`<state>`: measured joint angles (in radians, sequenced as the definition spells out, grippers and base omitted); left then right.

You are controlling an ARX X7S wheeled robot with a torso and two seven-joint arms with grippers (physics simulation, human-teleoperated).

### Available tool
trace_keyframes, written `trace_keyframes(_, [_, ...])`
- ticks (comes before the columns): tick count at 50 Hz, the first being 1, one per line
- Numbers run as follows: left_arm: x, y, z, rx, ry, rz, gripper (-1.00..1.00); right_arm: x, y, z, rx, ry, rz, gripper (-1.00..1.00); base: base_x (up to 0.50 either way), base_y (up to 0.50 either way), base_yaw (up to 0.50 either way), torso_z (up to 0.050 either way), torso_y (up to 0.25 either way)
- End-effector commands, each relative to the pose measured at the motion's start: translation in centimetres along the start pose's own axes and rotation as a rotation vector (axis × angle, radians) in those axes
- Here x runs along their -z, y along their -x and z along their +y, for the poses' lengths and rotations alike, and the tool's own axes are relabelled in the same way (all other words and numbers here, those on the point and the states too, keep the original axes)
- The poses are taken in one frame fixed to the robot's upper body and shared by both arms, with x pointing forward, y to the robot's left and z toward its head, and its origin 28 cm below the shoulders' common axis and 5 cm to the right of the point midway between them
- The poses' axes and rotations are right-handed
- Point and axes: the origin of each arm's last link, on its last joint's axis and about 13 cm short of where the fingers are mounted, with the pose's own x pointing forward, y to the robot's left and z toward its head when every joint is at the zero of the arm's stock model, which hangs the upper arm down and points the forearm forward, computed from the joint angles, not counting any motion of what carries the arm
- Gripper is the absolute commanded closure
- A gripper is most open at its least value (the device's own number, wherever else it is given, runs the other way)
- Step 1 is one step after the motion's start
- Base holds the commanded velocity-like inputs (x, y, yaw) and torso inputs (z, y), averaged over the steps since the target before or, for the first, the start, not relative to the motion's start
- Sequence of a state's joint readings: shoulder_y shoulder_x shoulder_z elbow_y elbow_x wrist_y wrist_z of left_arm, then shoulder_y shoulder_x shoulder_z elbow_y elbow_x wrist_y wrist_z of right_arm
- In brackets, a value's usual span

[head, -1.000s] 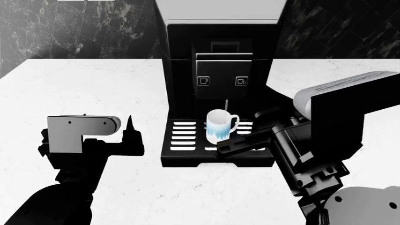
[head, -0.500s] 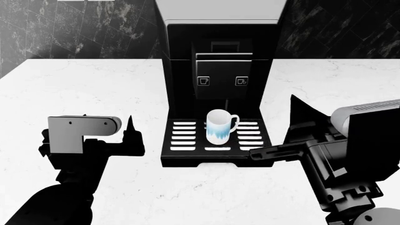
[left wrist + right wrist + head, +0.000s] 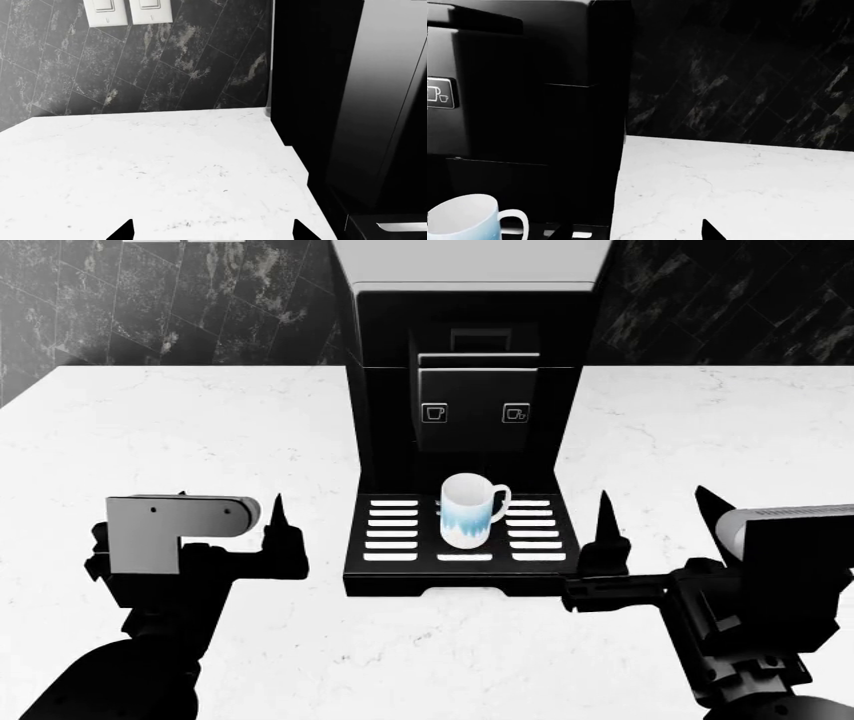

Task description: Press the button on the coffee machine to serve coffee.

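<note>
The tall black boxy coffee machine [image 3: 470,390] with its pale grey top stands at the back middle of the white marble worktop [image 3: 200,440], against the dark tiled wall. Its two small square cup-icon buttons [image 3: 435,412] sit side by side on the front panel, above a white-and-blue mug [image 3: 470,508] resting on the white-slotted black drip tray [image 3: 400,540].

The right pincer [image 3: 650,515] hangs just beside the tray's right edge, its two dark fingers apart and empty. The left pincer [image 3: 230,508] hovers left of the tray; only one fingertip shows clearly in the head view, but its wrist view shows two tips well apart, so it seems to be spread and empty too.

The risks, as I judge them: both pincers sit low, so a straight reach for a button could clip the mug and knock it off the tray. Spread fingers may also straddle the small button or catch the wrong one of the pair.
</note>
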<state>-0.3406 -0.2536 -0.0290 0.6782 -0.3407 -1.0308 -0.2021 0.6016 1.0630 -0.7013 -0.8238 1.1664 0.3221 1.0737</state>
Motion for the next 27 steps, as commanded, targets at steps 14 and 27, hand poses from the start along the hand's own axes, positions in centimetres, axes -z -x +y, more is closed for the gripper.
trace_keyframes(14, [1.2, -0.1, 0.0, 0.012, 0.024, 0.011, -1.00, 3.2, -0.7, -1.0, 0.051, 0.020, 0.078, -1.00, 0.00, 0.00, 0.00, 0.000, 0.000])
trace_keyframes(27, [2.0, -0.3, 0.0, -0.004, 0.010, 0.032, -1.00, 4.5, -0.8, -1.3, 0.062, -0.001, 0.109, -1.00, 0.00, 0.00, 0.00, 0.000, 0.000])
